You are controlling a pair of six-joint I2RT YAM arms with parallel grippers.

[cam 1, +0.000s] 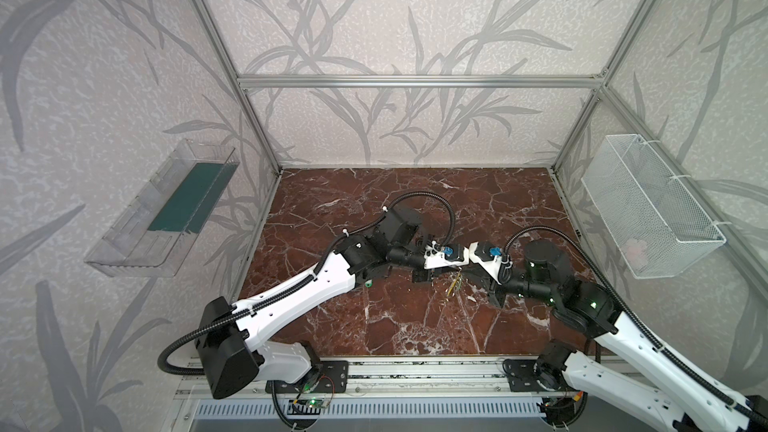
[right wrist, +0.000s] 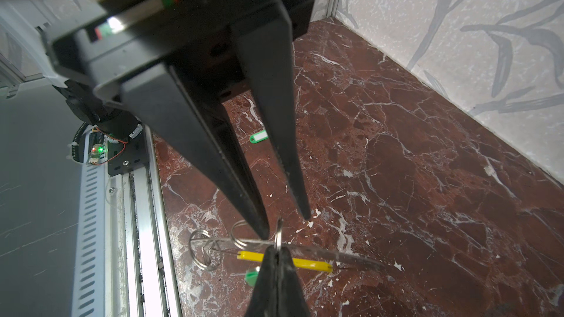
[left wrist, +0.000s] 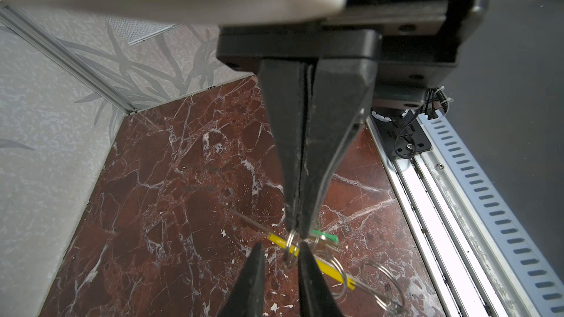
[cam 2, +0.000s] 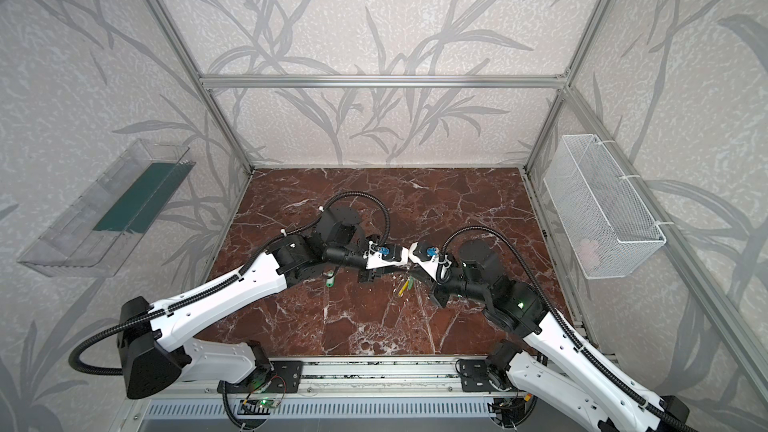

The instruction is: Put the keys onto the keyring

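Right tool (right wrist: 276, 250), shut, is gripping a small ring (right wrist: 278, 233); left tool (right wrist: 285, 225), narrowly open, is straddling it, keyring (right wrist: 311, 262) crossing behind.

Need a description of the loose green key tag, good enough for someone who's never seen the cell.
On the red marble tabletop, look beside the left arm's black joint. A small green oblong tag with a white label lies flat there. Unlike the other green tag by the yellow sleeve, it lies alone on bare marble.
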